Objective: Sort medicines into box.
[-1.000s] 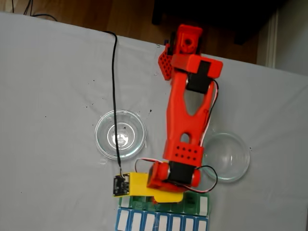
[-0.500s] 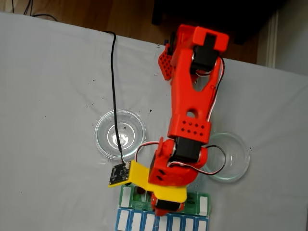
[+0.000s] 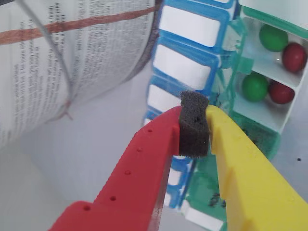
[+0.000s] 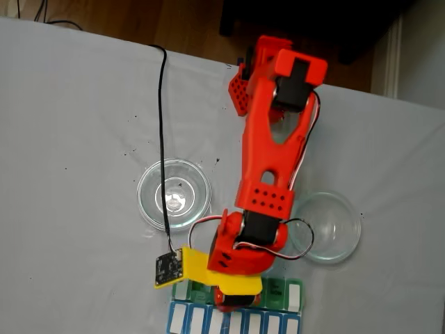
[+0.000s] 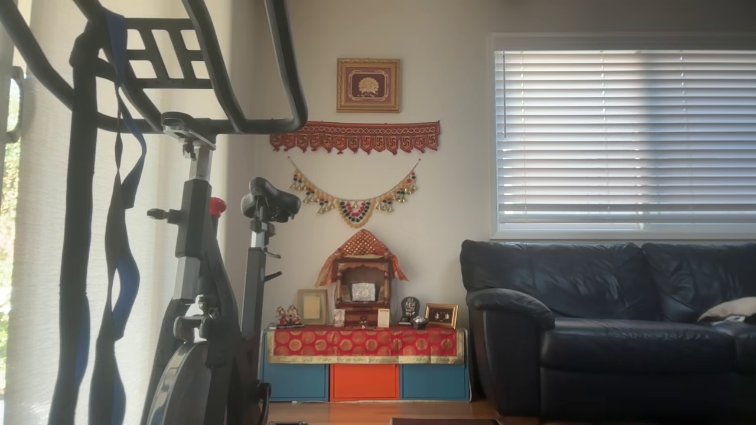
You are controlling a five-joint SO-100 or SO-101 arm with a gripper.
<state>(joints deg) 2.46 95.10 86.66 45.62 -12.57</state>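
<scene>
In the wrist view my gripper (image 3: 194, 113) is shut, its red finger (image 3: 144, 159) and yellow finger (image 3: 245, 163) pressed on the black foam pad (image 3: 194, 126) between them, with no ball held. It hangs above the seam between the two organiser rows. The box (image 3: 262, 114) lies at the right with two compartments showing. One holds a green medicine (image 3: 273, 37) and a red one (image 3: 294, 57), the other a green one (image 3: 254, 86) and a red one (image 3: 281, 92). In the fixed view the gripper (image 4: 236, 300) points down over the box (image 4: 281, 292) at the bottom edge.
The blue-and-white organiser (image 3: 187, 24) (image 4: 268, 323) lies alongside the box. Two round glass dishes (image 4: 174, 193) (image 4: 327, 226) stand on the white table either side of the red arm (image 4: 268, 153). A round printed container stands beyond the organisers. A black cable (image 4: 163, 139) runs to the wrist camera.
The wrist has tipped down, bringing the gripper lower over the organiser rows. Over the last half second the arm shifted slightly left and the camera board dropped.
</scene>
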